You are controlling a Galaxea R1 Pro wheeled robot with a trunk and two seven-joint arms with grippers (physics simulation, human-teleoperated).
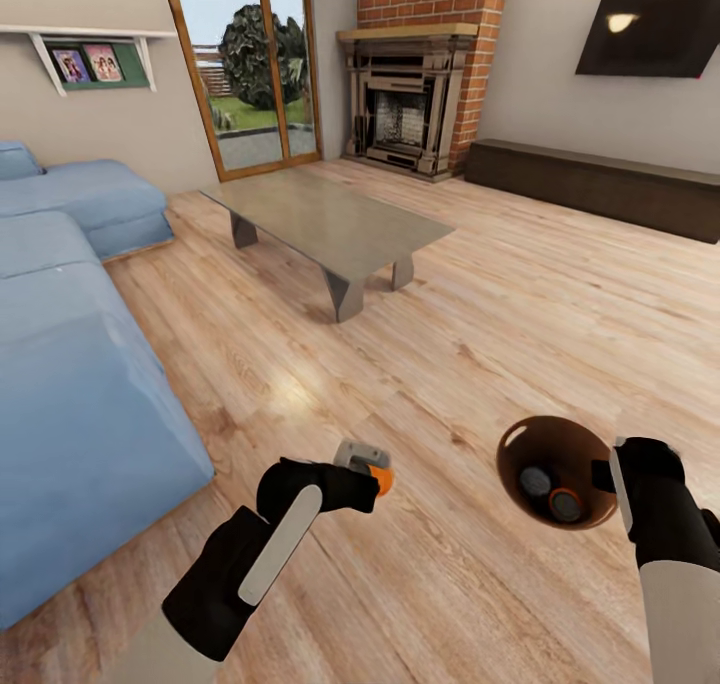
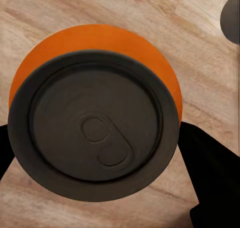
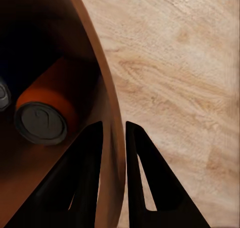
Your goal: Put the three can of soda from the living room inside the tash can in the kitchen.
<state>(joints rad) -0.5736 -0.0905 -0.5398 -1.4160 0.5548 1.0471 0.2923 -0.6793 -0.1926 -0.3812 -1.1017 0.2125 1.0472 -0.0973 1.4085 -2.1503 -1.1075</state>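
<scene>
Light wood floor (image 1: 480, 364) runs across the living room in the head view, with a blue sofa (image 1: 70, 364) along the left, a low grey coffee table further in, and a brick fireplace (image 1: 415, 104) and wall TV (image 1: 650, 29) at the back. The left hand (image 1: 372, 476) is clenched on an orange soda can (image 1: 381, 479) above the floor. To its right, well apart, the right hand (image 1: 612, 479) grips the rim of the brown trash can (image 1: 520, 444), which holds two more cans (image 1: 550, 494).

From the left wrist, the held can's grey top with its pull tab faces the camera, black fingers (image 2: 212, 183) at either side, floor behind.

From the right wrist, two dark fingers (image 3: 85, 183) pinch the bin wall, one inside, one outside; one orange can (image 3: 47, 113) lies within, another's edge just beside it.
</scene>
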